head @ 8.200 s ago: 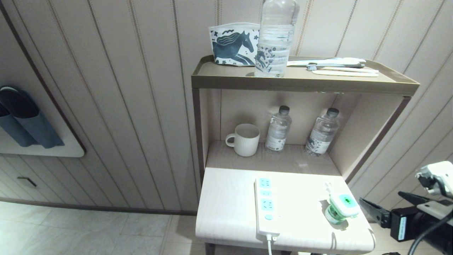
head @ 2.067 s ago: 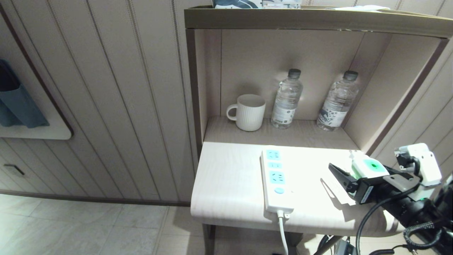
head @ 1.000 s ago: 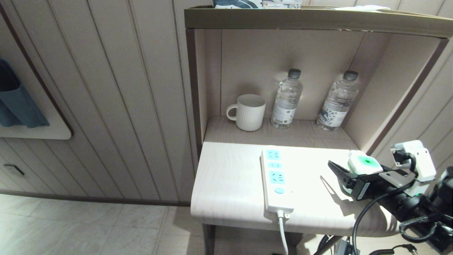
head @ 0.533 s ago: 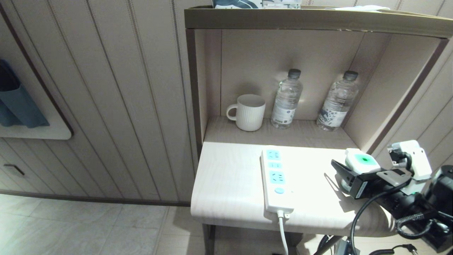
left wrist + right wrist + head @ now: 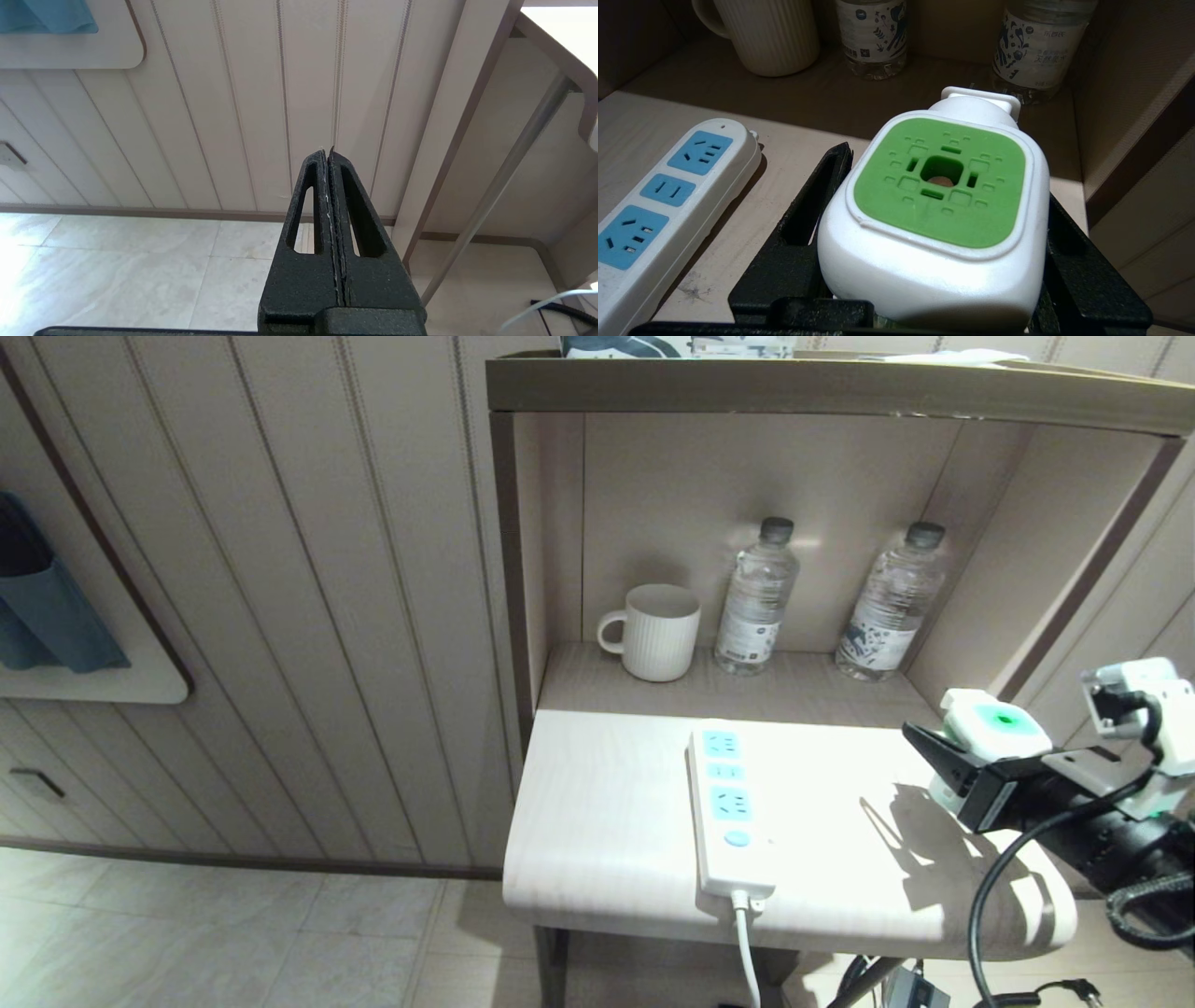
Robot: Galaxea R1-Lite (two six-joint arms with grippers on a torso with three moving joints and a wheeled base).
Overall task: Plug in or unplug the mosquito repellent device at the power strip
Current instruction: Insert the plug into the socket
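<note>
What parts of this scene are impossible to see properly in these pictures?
- Repellent device: prongs and liquid bottle hidden under its own head and the right gripper, both head and right wrist views.
- Power strip: cable end cut off by the head view's bottom edge.
- Top shelf: contents cropped by the head view's upper edge.

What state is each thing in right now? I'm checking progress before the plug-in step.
mosquito repellent device: unplugged, gripped, lifted off the table.
power strip: flat on the table, all sockets free.
right gripper: shut on the device.
left gripper: shut, empty, away from the table.
mug: upright.
water bottles: upright, capped.
</note>
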